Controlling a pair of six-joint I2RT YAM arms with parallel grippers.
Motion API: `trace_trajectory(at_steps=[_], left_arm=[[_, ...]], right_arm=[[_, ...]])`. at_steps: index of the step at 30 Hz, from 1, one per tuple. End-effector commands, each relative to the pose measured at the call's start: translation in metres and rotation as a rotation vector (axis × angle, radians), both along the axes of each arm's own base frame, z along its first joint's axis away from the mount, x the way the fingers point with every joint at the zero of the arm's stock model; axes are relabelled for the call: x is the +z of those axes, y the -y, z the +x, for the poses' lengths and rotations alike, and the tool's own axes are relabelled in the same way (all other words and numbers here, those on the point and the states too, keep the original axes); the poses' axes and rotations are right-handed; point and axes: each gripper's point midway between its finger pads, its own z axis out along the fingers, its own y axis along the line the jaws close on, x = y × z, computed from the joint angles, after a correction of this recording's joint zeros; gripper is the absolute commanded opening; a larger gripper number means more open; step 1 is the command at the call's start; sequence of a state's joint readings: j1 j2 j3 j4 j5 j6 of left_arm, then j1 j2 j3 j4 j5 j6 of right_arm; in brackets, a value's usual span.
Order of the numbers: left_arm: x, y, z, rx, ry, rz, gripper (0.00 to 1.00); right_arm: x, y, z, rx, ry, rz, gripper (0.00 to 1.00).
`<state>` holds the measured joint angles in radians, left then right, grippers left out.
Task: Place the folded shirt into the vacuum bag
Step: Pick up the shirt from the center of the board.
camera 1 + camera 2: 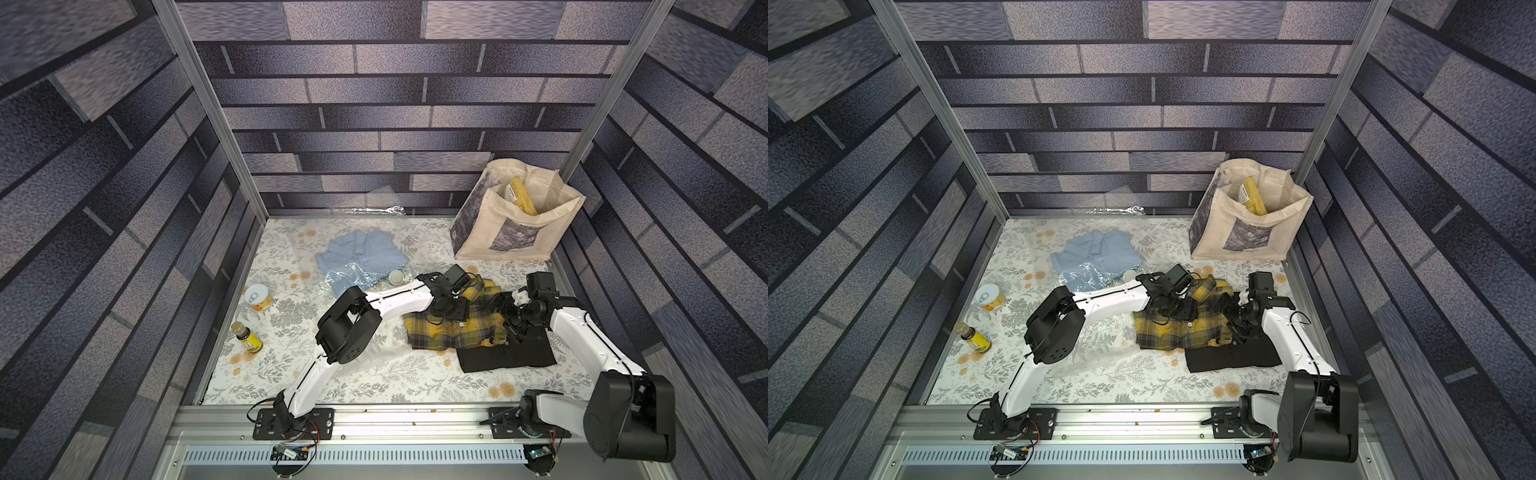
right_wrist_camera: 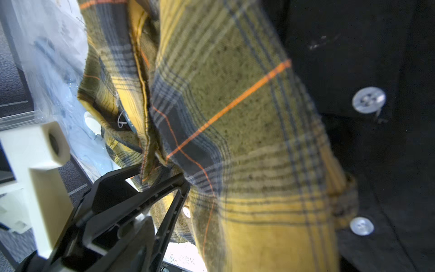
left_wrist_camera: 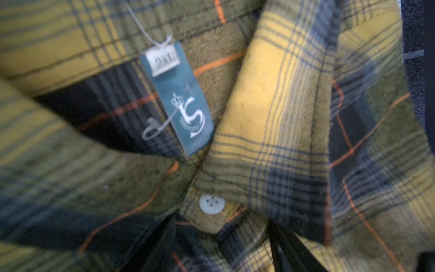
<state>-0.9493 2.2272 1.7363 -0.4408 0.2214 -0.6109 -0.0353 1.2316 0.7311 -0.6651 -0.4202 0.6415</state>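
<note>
Rail (image 1: 415,419) running along near edge. Vacuum bag (image 1: 374,211) lying centre-left, reaching far wall. Left gripper (image 1: 455,311) hovering over plaid shirt (image 1: 449,334) collar right of centre, part open. Right gripper (image 2: 162,173) straddling shirt's right edge, jaws apart.

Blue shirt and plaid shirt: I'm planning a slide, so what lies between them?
The round white valve cap, on the clear bag; both top views show it.
</note>
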Motion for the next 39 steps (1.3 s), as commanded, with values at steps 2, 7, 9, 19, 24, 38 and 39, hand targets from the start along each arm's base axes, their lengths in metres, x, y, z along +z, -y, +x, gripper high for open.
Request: trace_trajectory(at_steps=[2, 7, 9, 19, 24, 38, 39], left_arm=[[-0.014, -0.009, -0.014, -0.001, -0.046, 0.048, 0.64], [-0.016, -0.01, -0.015, 0.003, -0.048, 0.053, 0.62], [-0.017, -0.011, -0.014, 0.004, -0.047, 0.054, 0.62], [0.024, -0.032, 0.0, 0.079, -0.047, -0.047, 0.62], [0.033, -0.039, 0.001, 0.155, -0.092, -0.147, 0.6], [0.009, -0.048, 0.016, 0.188, -0.125, -0.196, 0.56], [0.02, -0.062, 0.016, 0.205, -0.12, -0.2, 0.57]], right_arm=[[-0.023, 0.012, -0.004, 0.009, -0.057, -0.082, 0.84], [-0.025, 0.004, 0.003, 0.055, -0.029, -0.059, 0.55], [-0.01, 0.004, 0.003, 0.095, 0.002, -0.12, 0.39], [0.024, 0.007, -0.014, 0.355, -0.011, -0.53, 0.05], [0.029, 0.005, -0.012, 0.428, 0.027, -0.627, 0.04], [0.039, -0.095, -0.001, 0.634, 0.123, -0.572, 0.01], [0.036, -0.089, -0.001, 0.635, 0.119, -0.601, 0.0]])
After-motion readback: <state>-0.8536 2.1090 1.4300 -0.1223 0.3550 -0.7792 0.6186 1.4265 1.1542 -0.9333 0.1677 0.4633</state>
